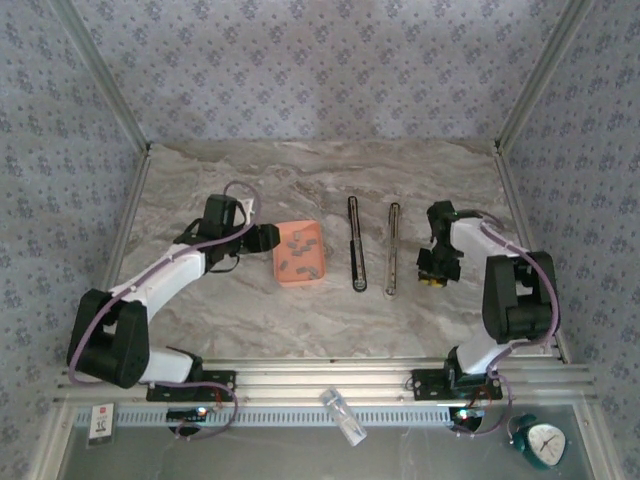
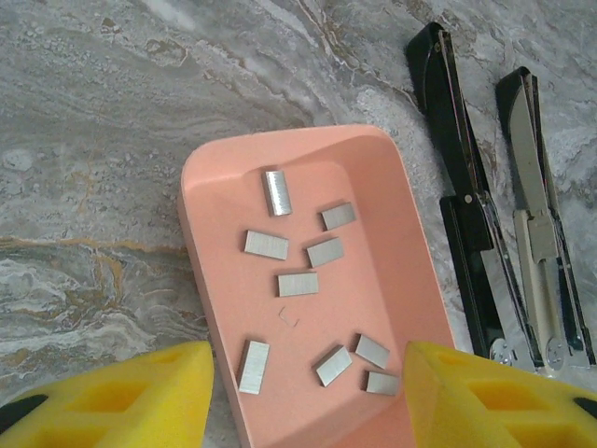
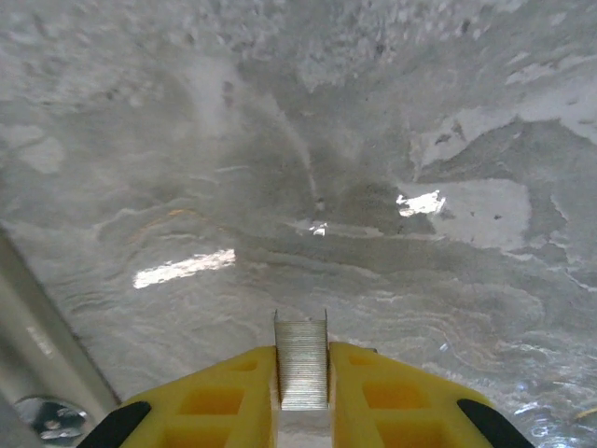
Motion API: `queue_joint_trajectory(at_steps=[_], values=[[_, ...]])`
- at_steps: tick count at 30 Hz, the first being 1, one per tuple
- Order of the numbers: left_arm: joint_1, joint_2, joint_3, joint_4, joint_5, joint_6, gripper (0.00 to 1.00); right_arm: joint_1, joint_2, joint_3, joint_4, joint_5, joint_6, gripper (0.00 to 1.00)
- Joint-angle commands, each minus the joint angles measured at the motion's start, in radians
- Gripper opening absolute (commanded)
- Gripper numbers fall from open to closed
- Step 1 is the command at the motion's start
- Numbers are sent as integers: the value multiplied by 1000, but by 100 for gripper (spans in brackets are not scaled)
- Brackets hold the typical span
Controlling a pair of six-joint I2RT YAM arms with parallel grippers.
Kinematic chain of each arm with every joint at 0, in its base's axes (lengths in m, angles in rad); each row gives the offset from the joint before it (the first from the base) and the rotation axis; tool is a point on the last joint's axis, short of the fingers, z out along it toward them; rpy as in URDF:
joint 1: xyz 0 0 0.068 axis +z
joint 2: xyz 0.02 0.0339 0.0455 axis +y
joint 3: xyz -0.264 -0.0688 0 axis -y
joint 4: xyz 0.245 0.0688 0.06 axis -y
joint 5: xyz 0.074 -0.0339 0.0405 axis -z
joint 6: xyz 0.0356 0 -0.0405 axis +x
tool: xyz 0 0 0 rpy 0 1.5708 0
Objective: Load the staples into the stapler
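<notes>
Right fingers clamp a staple strip above the marble desk.
The right wrist camera catches that grip. The overhead view shows two staplers lying as long bars beside the salmon tray. The left wrist view shows the left fingers apart over the tray, where loose staples lie scattered.

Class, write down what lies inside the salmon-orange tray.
Nine loose staple strips and one single bent staple lie in the tray. Its near right corner is hidden behind the left gripper's fingers.
</notes>
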Motion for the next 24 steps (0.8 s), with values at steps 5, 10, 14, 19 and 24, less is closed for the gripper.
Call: queue_joint_trajectory(at_steps=[5, 10, 14, 19, 24], values=[[-8, 19, 32, 7, -12, 18, 56, -7, 72, 11, -30, -1, -37, 23], [-7, 14, 26, 2, -21, 19, 56, -11, 82, 47, -62, -9, -53, 38], [-7, 14, 28, -1, -22, 23, 56, -21, 81, 71, -71, -10, -61, 36], [-7, 14, 30, -6, -29, 29, 56, -21, 108, 87, -71, -24, -75, 33], [-7, 8, 29, -14, -31, 32, 57, -20, 120, 82, -68, -21, -80, 31]])
